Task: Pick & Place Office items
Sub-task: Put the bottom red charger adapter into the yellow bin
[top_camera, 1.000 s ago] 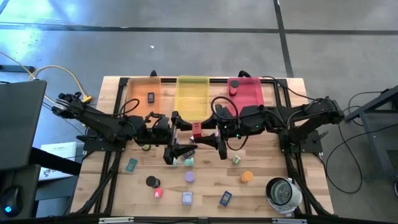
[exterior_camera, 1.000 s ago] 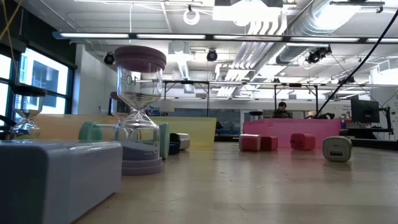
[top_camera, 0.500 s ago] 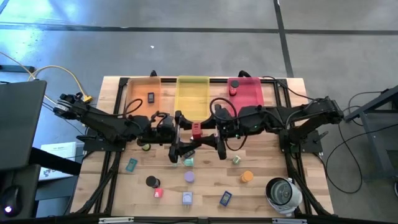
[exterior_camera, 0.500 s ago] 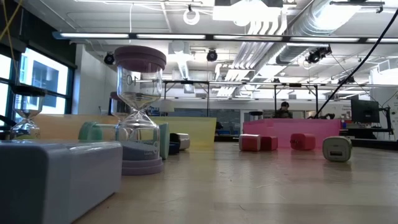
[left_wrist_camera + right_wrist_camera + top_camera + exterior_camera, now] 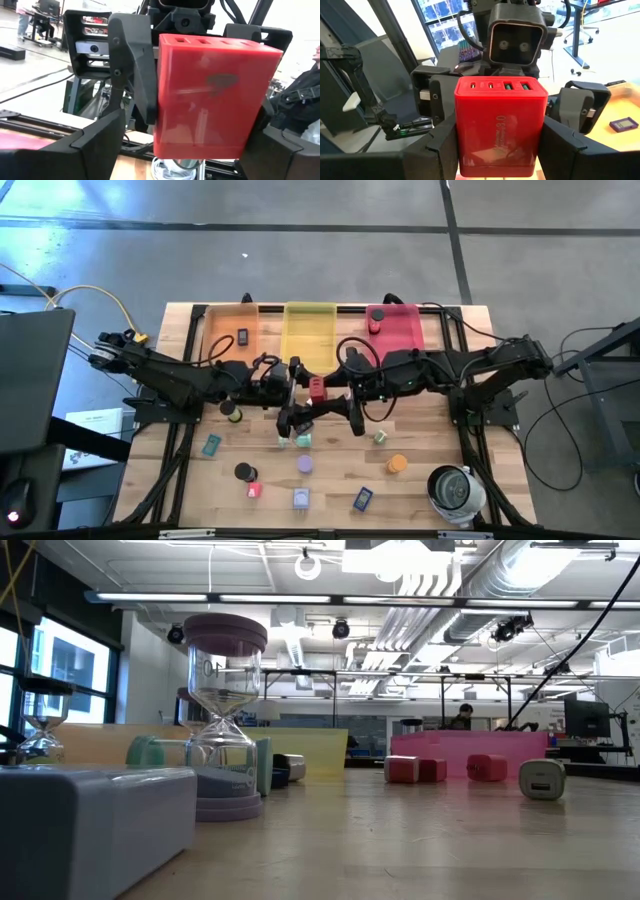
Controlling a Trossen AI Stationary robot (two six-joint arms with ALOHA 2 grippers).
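A red charger cube (image 5: 317, 388) with a row of ports hangs in mid-air above the table's middle, between both arms. My right gripper (image 5: 498, 130) reaches in from the right and is shut on it. My left gripper (image 5: 192, 125) comes from the left and is open. Its fingers (image 5: 427, 95) stand on either side of the cube's far part, with gaps showing. Other office items lie on the near half of the table, among them a black disc (image 5: 243, 471), a lavender disc (image 5: 304, 465) and an orange disc (image 5: 397, 464). My right gripper pinches the red cube by two opposite side faces (image 5: 457, 140), one finger (image 5: 437, 147) on each. It comes in level from the table's right. The cube is lifted clear of the table, its port face (image 5: 497, 86) beyond the fingers.
Orange tray (image 5: 222, 345), yellow tray (image 5: 308, 330) and pink tray (image 5: 400, 335) line the far edge. The orange one holds a dark rectangle, the pink one a red disc. The white-grey round device (image 5: 455, 490) sits at the near right corner. A lavender hourglass (image 5: 225, 710) stands close in the low view.
My left gripper has moved toward the table's right, closing in on the red cube until its open fingers flank it. My right gripper has kept the cube still. A small green piece on the table's left has come further into sight from under the left arm.
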